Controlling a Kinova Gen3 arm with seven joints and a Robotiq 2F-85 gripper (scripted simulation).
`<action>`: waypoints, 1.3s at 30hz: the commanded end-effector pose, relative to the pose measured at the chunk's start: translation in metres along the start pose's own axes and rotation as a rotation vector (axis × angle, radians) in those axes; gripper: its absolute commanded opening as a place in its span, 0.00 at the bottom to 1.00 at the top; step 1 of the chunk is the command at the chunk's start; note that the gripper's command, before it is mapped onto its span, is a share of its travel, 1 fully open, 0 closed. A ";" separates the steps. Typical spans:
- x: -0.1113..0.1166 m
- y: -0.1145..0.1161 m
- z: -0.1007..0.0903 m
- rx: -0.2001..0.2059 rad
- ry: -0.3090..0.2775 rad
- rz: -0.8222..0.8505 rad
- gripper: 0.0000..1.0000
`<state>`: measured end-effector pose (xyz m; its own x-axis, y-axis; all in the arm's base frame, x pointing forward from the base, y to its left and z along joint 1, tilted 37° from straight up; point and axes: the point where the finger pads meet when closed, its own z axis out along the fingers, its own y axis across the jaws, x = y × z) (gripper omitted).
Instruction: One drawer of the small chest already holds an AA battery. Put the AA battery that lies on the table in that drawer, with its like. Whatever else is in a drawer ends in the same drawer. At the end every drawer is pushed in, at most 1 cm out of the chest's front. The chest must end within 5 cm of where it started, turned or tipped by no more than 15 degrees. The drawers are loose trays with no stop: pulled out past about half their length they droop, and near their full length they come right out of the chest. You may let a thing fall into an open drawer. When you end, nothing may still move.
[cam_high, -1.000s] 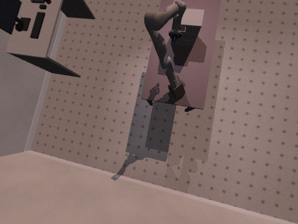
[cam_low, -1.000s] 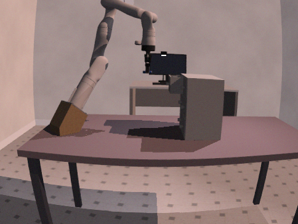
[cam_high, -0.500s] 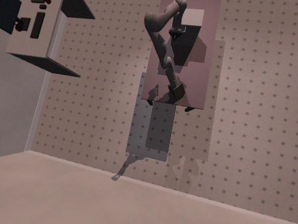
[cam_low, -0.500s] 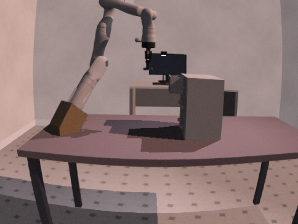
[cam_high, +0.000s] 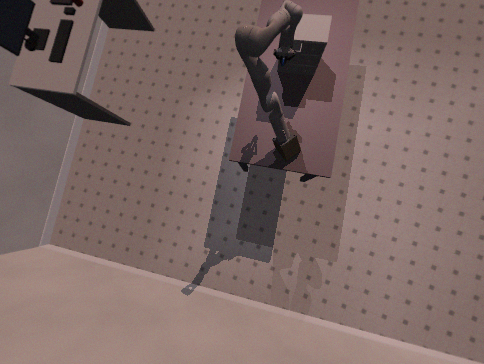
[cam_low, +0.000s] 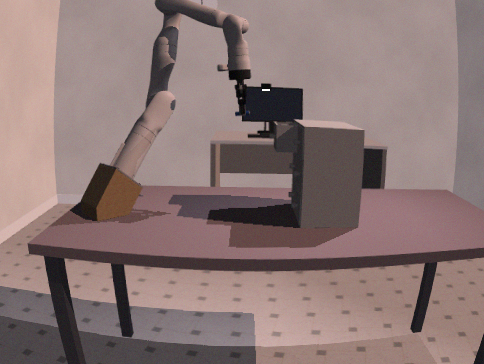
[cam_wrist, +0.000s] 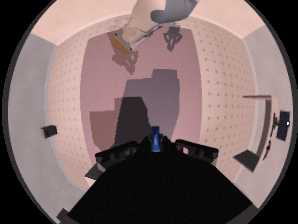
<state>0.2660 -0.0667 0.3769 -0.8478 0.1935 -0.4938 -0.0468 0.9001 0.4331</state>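
Battery (cam_high: 283, 60) (cam_low: 237, 113) (cam_wrist: 156, 140): blue, aloft, left of the chest (cam_high: 314, 27) (cam_low: 330, 175)
Jaws (cam_high: 284, 54) (cam_low: 242, 114): clamped on it
Handling: probably stiff, light, slick-sided, apt to roll
Best hold: mid-barrel, squarely across
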 end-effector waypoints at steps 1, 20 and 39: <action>0.004 0.002 -0.004 -0.021 -0.082 -0.003 0.09; 0.011 -0.003 -0.007 0.017 -0.636 0.018 0.09; 0.011 -0.004 -0.007 0.024 -0.669 0.031 0.09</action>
<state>0.2521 -0.0712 0.3745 -0.3370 0.4127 -0.8462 -0.0082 0.8975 0.4410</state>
